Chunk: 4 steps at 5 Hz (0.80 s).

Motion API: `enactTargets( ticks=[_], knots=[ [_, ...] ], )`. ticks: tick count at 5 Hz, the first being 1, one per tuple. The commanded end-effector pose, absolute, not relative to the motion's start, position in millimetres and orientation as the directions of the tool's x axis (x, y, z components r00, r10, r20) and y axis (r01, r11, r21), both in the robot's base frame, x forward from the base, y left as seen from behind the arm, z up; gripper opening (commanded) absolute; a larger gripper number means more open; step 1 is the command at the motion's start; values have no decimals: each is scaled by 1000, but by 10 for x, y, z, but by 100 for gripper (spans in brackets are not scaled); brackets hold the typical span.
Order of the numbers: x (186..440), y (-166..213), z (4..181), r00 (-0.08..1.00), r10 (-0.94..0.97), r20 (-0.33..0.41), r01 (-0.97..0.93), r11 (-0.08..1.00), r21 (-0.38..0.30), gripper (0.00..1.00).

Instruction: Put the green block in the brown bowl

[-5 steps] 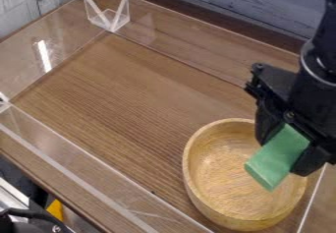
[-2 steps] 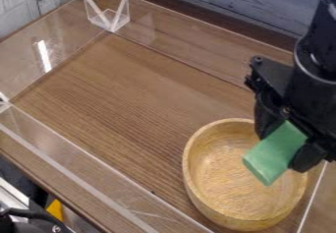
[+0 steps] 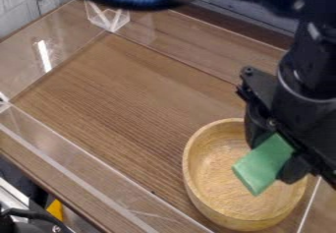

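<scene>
The green block (image 3: 264, 165) hangs tilted over the inside of the brown bowl (image 3: 206, 159), which sits at the front right of the wooden table. My black gripper (image 3: 280, 146) comes down from the upper right and is shut on the block's upper end. The block's lower end points toward the bowl's floor; whether it touches the wood cannot be told. The arm hides the bowl's right rim.
Clear acrylic walls (image 3: 79, 183) fence the wooden tabletop (image 3: 118, 99). A small clear stand (image 3: 108, 14) sits at the back left. A black-and-yellow fixture (image 3: 33, 217) shows at the bottom left corner.
The gripper has rolled slightly, and the block has swung a little to the left and lower over the bowl. The bowl has not moved.
</scene>
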<state>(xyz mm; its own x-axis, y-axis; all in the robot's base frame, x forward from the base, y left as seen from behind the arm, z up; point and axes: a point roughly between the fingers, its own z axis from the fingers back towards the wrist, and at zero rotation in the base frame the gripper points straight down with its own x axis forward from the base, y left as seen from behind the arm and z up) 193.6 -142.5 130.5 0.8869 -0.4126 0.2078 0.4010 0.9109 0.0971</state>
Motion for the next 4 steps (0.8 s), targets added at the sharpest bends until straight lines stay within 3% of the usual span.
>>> enactTargets(
  ticks=[1,4],
  knots=[
    [1911,-1443,1279,857,-450,251,441,892,97,0],
    [1910,-1400,1113,790,-557,256,557,827,80,0]
  ],
)
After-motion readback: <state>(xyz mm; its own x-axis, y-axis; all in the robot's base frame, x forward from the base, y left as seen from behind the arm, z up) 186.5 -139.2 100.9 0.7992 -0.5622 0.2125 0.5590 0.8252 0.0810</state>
